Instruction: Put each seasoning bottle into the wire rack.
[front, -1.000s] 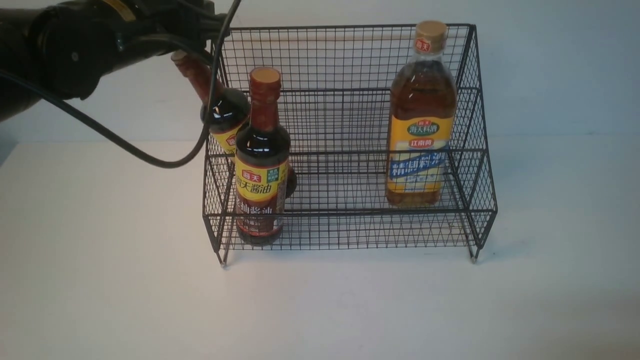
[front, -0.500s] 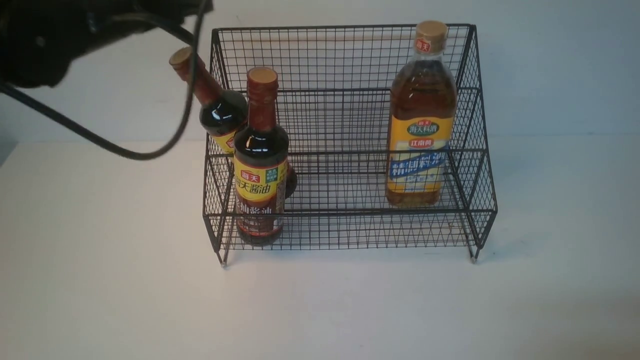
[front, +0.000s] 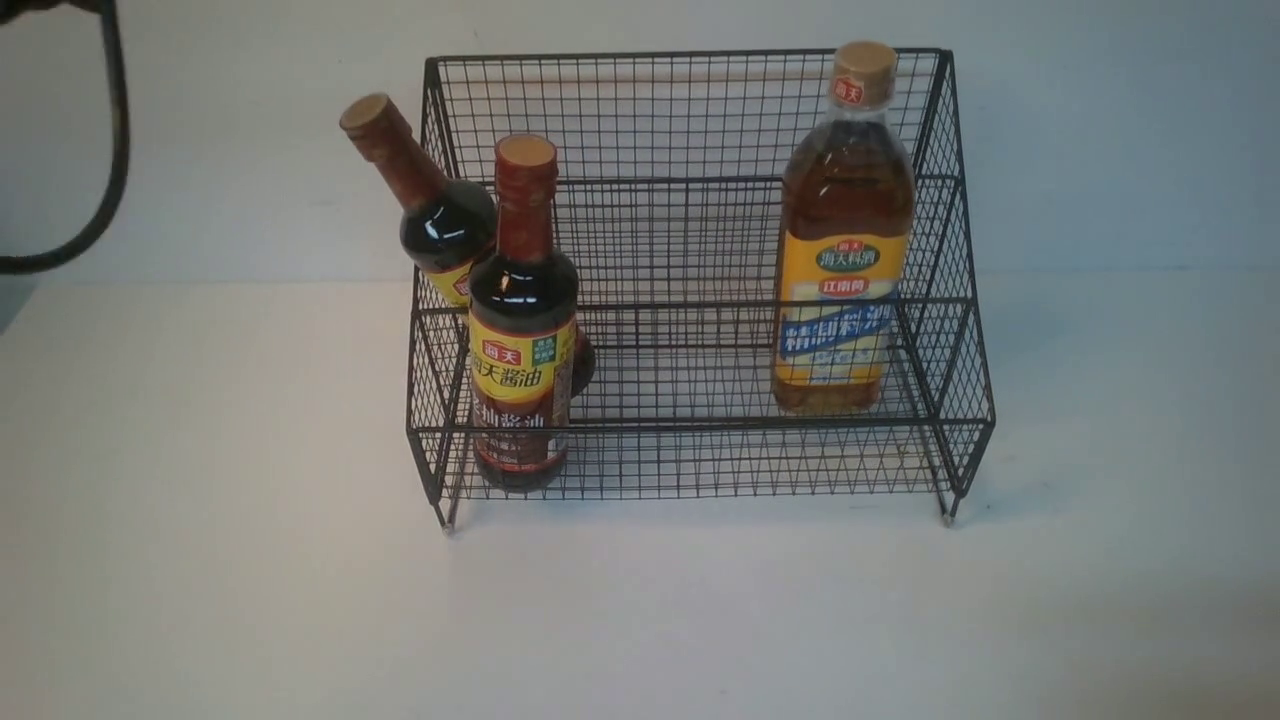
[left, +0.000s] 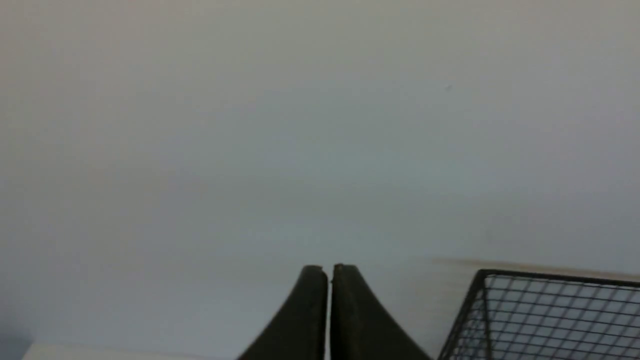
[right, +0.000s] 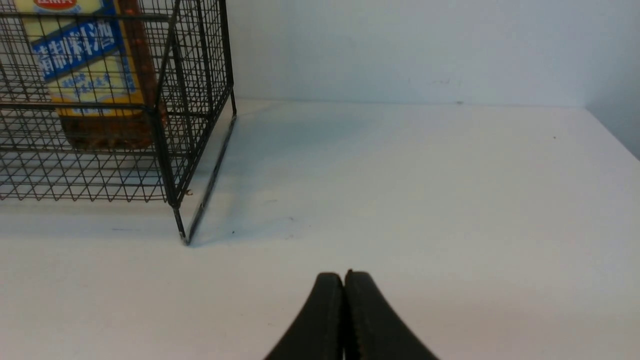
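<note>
left fingers (left: 310, 312) pressed together tip to tip, right fingers (right: 324, 312) likewise closed

Black wire rack (front: 700, 250), yellow-red-labelled dark bottles (front: 520, 330)

White tabletop (front: 200, 600), matte, faint marks; pale grey wall (front: 1100, 150) behind, meeting tabletop's far edge.
</note>
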